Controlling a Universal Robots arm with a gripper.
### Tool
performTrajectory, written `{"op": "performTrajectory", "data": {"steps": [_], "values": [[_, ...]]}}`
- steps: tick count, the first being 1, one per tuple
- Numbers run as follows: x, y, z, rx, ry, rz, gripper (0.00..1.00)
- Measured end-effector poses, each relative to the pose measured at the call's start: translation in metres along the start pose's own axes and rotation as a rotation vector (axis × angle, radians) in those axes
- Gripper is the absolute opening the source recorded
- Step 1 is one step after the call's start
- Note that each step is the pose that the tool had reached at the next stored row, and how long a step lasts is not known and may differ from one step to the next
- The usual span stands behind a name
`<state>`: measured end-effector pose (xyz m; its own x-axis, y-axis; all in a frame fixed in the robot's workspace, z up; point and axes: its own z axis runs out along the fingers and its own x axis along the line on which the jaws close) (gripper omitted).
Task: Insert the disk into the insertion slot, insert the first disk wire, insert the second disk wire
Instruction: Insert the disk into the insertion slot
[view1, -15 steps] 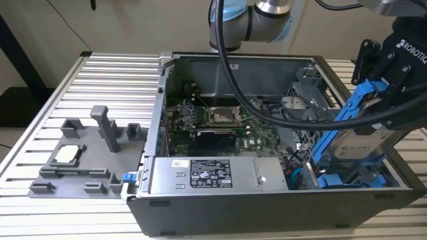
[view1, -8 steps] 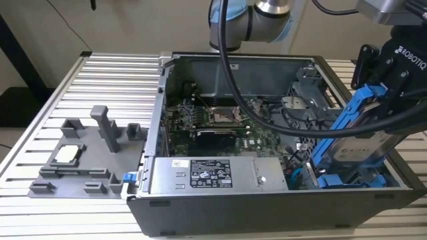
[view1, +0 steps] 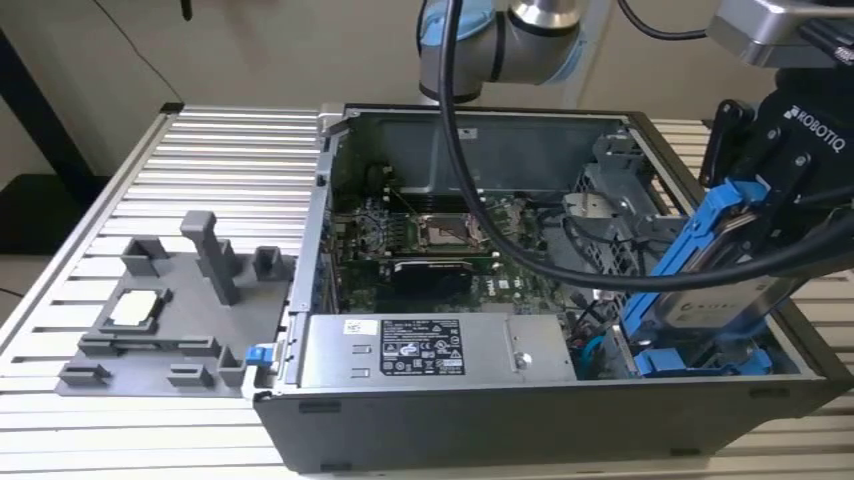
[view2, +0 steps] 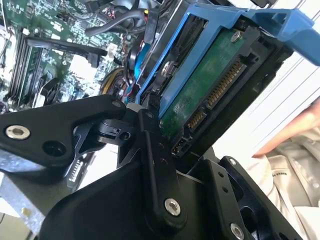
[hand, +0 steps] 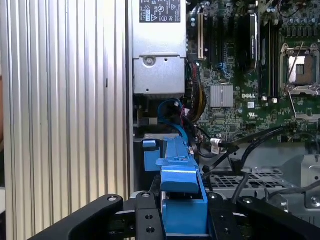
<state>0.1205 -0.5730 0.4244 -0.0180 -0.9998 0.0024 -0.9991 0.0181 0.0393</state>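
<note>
One blue-framed silver-grey hard drive (view1: 714, 275) clamped in hand (view1: 754, 195), long axis slanting down toward grey metal cage slot (view1: 694, 362).

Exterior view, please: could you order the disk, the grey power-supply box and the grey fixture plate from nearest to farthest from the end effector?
1. The disk: clamped in the end effector, tilted over the case, at the exterior view's right.
2. The power-supply box: inside the case, along its near wall.
3. The fixture plate: outside the case on the table, at the exterior view's left.
</note>
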Motion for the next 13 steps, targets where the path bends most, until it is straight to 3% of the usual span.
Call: {"op": "performTrajectory", "data": {"steps": [10, 13], "values": [[0.0000, -0.0024, 0.0094, 0.0000, -0.0037, -0.001, 0.33], [0.0000, -0.0035, 0.0111, -0.0001, -0.0079, -0.001, 0.33]]}}
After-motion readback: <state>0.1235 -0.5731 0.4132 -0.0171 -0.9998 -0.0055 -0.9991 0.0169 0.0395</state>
